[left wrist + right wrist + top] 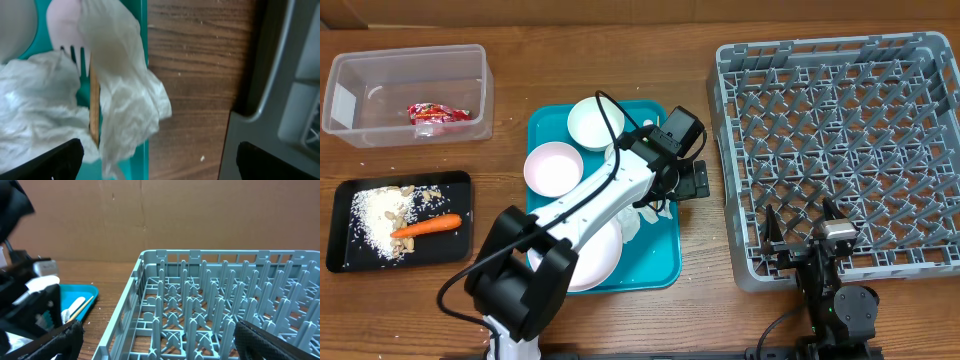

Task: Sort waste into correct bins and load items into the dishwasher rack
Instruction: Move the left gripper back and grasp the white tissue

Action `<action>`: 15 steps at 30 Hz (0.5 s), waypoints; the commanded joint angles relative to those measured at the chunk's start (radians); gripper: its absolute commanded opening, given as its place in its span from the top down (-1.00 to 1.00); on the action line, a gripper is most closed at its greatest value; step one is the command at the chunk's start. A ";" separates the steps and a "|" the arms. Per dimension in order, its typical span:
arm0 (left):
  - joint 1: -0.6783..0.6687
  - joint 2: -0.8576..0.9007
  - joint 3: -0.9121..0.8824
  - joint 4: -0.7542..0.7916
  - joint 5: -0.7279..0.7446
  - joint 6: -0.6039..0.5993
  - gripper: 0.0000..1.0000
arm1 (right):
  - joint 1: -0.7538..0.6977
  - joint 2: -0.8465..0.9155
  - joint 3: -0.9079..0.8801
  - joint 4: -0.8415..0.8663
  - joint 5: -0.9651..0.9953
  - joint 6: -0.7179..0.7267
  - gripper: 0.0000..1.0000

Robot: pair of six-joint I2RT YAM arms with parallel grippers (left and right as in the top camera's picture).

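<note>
The teal serving tray (660, 262) holds a white bowl (592, 122), a pale pink bowl (553, 167), a white plate (598, 258) and crumpled white napkins (642, 218). In the left wrist view the napkins (125, 85) lie over a white fork (64, 25) and a wooden chopstick (93, 105). My left gripper (692, 183) is open and empty over the tray's right edge (160, 160). My right gripper (800, 228) is open and empty at the front edge of the grey dishwasher rack (840, 140), which also shows in the right wrist view (215, 305).
The clear tub (350, 70) at the back left holds the red wrapper (438, 113). The black tray (340, 215) at the left holds rice (375, 215), crumbs and the orange carrot (427, 226). Bare wood (200, 75) separates the teal tray from the rack.
</note>
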 commanded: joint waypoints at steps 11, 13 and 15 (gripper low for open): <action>0.001 0.087 -0.005 0.035 -0.052 -0.020 -0.62 | -0.001 -0.007 -0.010 0.006 -0.005 -0.001 -1.00; 0.001 0.087 -0.005 0.029 -0.053 -0.018 -0.22 | -0.001 -0.007 -0.010 0.006 -0.006 -0.001 -1.00; 0.001 0.087 -0.005 0.028 -0.053 -0.012 -0.04 | -0.001 -0.007 -0.010 0.006 -0.006 -0.001 -1.00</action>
